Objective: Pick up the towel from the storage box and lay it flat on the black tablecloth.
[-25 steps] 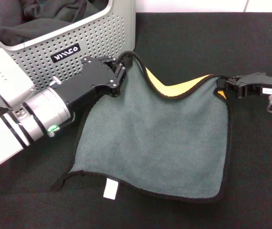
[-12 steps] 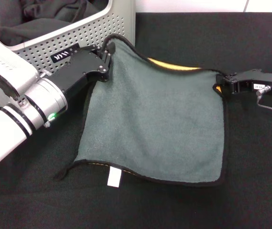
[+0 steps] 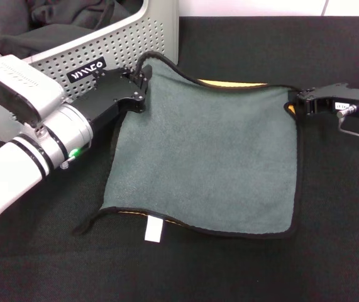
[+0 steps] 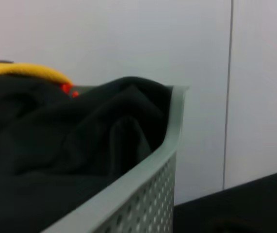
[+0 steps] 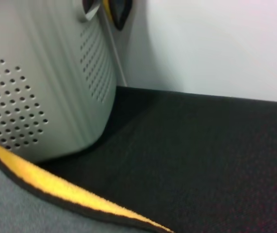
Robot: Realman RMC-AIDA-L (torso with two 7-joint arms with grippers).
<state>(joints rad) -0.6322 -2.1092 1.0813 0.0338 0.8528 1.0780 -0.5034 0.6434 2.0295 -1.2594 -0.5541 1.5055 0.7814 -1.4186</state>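
Black tablecloth [image 3: 242,50] covers the work surface beneath both arms. Behind the left gripper [image 3: 143,80] stands the light grey storage box [image 3: 129,44], holding dark clothing [image 3: 53,19]. Between the two grippers the towel [image 3: 210,163] is spread grey-green face up on the tablecloth, with a yellow strip showing along its far edge. The left gripper is clenched on the towel's far left corner; the right gripper [image 3: 300,102] is clenched on the far right corner. A white tag [image 3: 154,230] lies at the near edge.
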